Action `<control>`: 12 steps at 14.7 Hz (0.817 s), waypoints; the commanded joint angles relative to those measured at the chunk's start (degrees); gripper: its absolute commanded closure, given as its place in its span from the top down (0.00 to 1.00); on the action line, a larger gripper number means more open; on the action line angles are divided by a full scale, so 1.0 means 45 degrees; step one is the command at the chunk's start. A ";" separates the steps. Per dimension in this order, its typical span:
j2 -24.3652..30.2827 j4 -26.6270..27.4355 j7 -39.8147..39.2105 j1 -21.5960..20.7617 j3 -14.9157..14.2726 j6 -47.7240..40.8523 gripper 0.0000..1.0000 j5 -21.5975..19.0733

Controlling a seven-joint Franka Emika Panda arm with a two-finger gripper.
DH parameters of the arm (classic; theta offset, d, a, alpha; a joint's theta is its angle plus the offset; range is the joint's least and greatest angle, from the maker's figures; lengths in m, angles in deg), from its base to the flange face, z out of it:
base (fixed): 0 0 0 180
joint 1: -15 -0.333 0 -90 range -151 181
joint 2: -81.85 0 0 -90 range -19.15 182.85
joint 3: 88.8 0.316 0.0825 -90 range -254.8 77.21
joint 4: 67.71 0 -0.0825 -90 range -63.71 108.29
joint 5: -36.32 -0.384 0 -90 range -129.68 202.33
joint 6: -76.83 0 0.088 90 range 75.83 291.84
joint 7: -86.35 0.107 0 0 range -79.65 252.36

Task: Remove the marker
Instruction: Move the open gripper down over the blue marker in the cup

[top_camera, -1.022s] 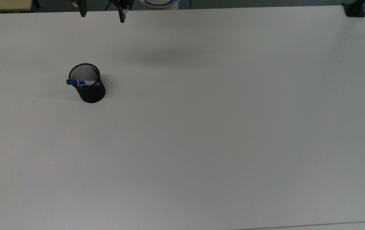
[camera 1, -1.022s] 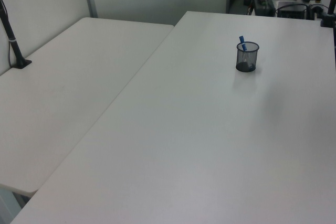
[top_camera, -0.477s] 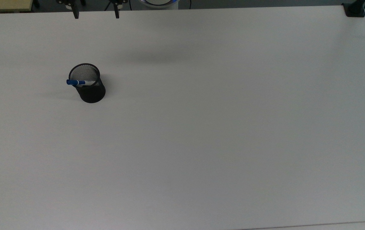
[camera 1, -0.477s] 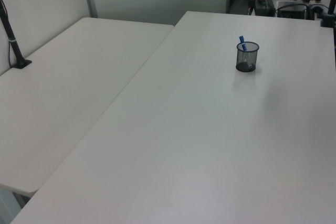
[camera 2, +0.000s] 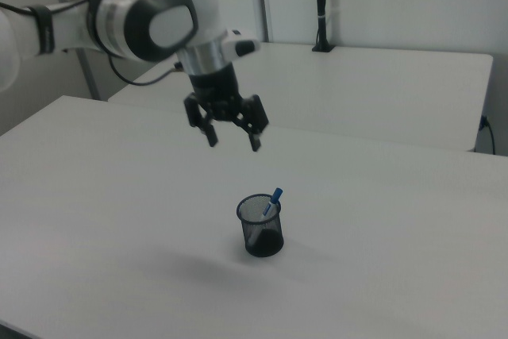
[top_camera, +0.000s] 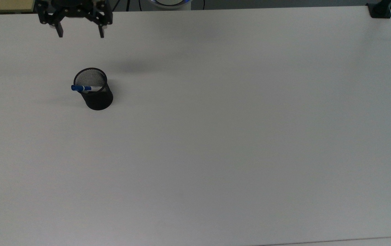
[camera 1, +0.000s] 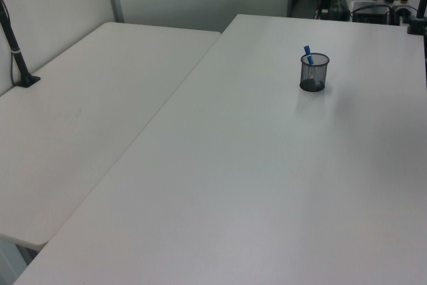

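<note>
Marker [camera 2: 274, 198] in cup [camera 2: 261, 228]; end effector [camera 2: 233, 143] spread above.

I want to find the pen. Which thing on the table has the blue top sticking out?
That is the marker, with its blue cap poking over the rim of the black mesh cup. The cup is all black. The open gripper hangs above it.

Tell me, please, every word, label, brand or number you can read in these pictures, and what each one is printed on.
No text can be read.
Marker: faint print on its white barrel, too small to read.
Black mesh cup: no label seen.
Robot arm and end effector: no readable brand or number.
White table: no markings.
</note>
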 commanded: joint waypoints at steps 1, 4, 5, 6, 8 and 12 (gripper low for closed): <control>0.0205 0.2124 0.1797 0.0255 -0.0230 0.3606 1.00 0.0056; -0.0495 0.2558 0.2944 0.0743 -0.0230 0.4864 1.00 0.0115; -0.0769 0.2558 0.3493 0.0783 -0.0230 0.5195 0.99 0.0115; -0.1101 0.2558 0.4078 0.0803 -0.0230 0.5759 0.98 0.0115; -0.1706 0.2558 0.5308 0.0784 -0.0230 0.6678 0.93 0.0173; -0.2079 0.2539 0.5608 0.0706 -0.0211 0.7015 0.67 0.0154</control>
